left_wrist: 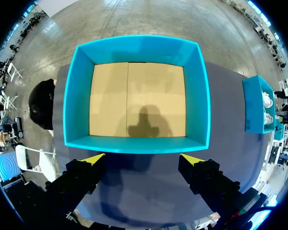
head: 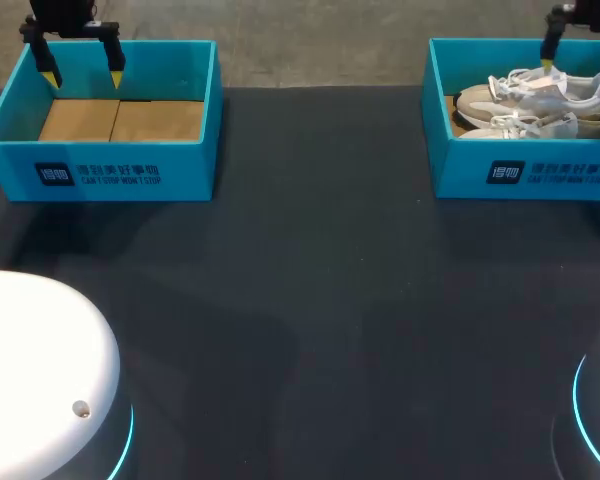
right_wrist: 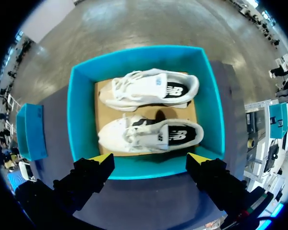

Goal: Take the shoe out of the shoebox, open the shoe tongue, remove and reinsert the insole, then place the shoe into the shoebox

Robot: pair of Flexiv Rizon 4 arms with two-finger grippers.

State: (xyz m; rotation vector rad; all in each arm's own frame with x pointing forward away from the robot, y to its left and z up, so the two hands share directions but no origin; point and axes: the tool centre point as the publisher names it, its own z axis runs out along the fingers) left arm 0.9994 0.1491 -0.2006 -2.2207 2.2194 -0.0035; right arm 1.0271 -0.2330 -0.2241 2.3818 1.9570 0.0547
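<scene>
While the right claw point(head: 580, 66) hangs spread over the far-right shoebox point(head: 525, 175) in the head view, two shoes point(head: 530, 100) lie inside. Left wrist view: left claw point(left_wrist: 143, 158) spread above an empty box point(left_wrist: 137, 143). Right wrist view: the nearer shoe point(right_wrist: 149, 135) looks light and soft; I would pinch its firmer heel collar.

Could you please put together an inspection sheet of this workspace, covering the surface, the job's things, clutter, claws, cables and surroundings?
Surface: dark matte table top.
Job's things: right teal cardboard shoebox holds a white lace-up sneaker and a second white sneaker, side by side; left teal cardboard shoebox shows only its brown cardboard floor.
Clutter: nothing seen.
Claws: left claw open, hanging by the left shoebox's rim; right claw open, hanging by the right shoebox's rim; neither holds anything.
Cables: nothing seen.
Surroundings: white rounded robot base at the table's near side.
</scene>
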